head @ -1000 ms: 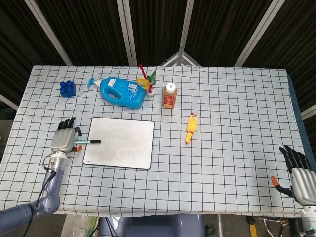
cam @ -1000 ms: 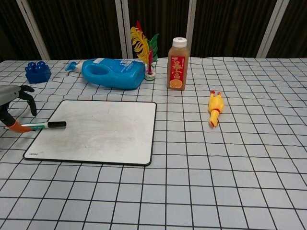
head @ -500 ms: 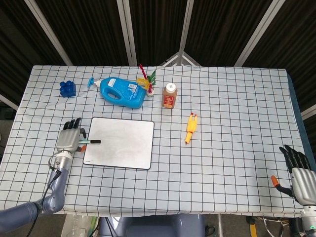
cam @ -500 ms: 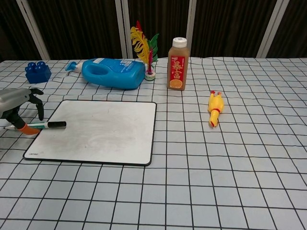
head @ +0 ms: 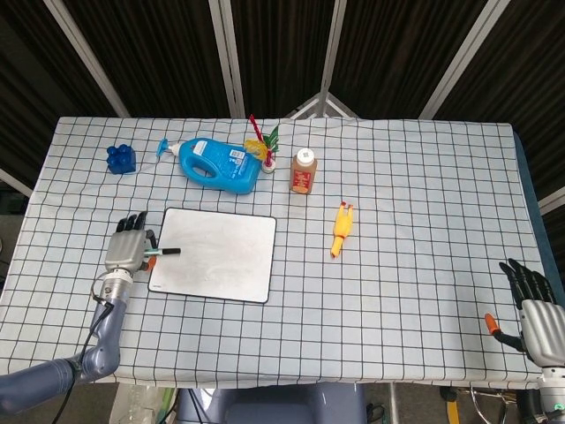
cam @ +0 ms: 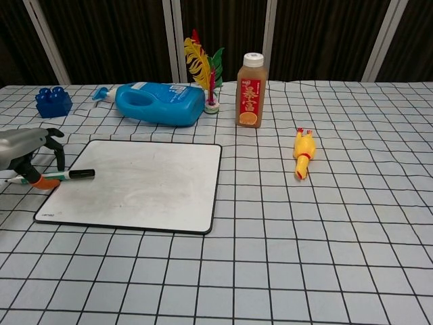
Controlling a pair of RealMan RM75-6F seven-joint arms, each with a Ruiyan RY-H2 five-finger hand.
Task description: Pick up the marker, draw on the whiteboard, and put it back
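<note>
The whiteboard point(head: 216, 258) point(cam: 145, 186) lies flat at the left of the table. A marker point(head: 168, 252) point(cam: 76, 174) with a black cap lies across the board's left edge, cap pointing right over the board. My left hand point(head: 127, 252) point(cam: 26, 147) hovers over the marker's rear end, its fingers hanging on the far side and the orange-tipped thumb on the near side. I see no firm grip on it. My right hand point(head: 533, 307) hovers at the table's front right corner, fingers spread, holding nothing.
Behind the board are a blue detergent jug point(head: 217, 163) point(cam: 160, 103) on its side, a feather shuttlecock point(cam: 203, 74) and a juice bottle point(head: 303, 171) point(cam: 249, 90). A blue toy brick point(head: 120, 159) point(cam: 53, 102) sits far left. A yellow rubber chicken point(head: 342, 229) point(cam: 303, 153) lies right of the board.
My left hand has slid to the right along the marker, toward the board's edge. The marker has stayed almost where it was. The right hand has not moved.
</note>
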